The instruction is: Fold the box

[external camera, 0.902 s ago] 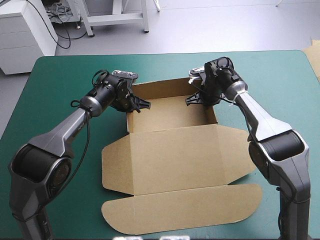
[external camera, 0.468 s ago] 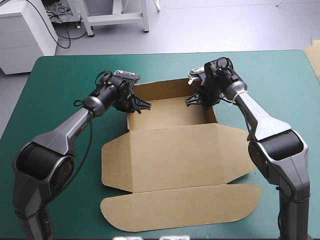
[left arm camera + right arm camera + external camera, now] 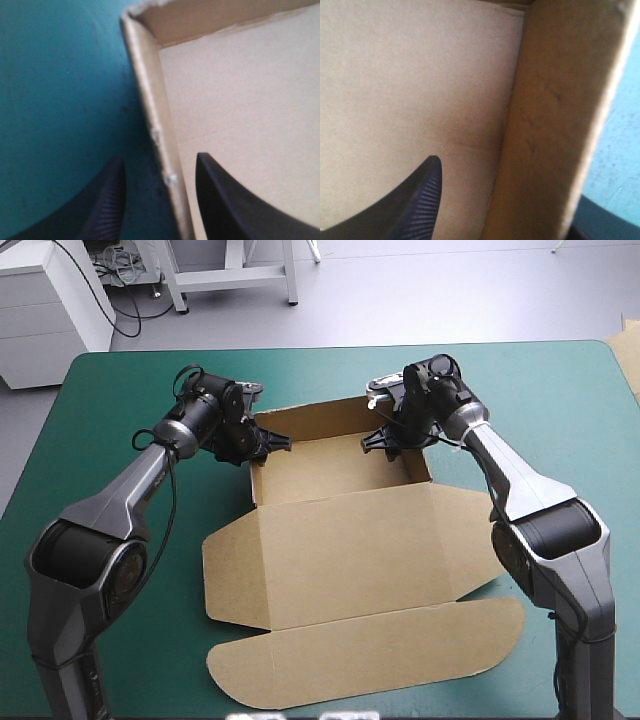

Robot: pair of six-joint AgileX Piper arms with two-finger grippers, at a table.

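High view: the brown box (image 3: 350,550) sits mid-way on the teal-green cover (image 3: 120,400), an open tray with its lid flat, left gripper (image 3: 265,445) and right gripper (image 3: 383,440) both spread astride its side walls, so I'd let go and move clear of each wall.

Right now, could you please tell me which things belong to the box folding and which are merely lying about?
For the job: box; left gripper; right gripper, both open, each astride a raised wall.
Merely there: teal-green cover.
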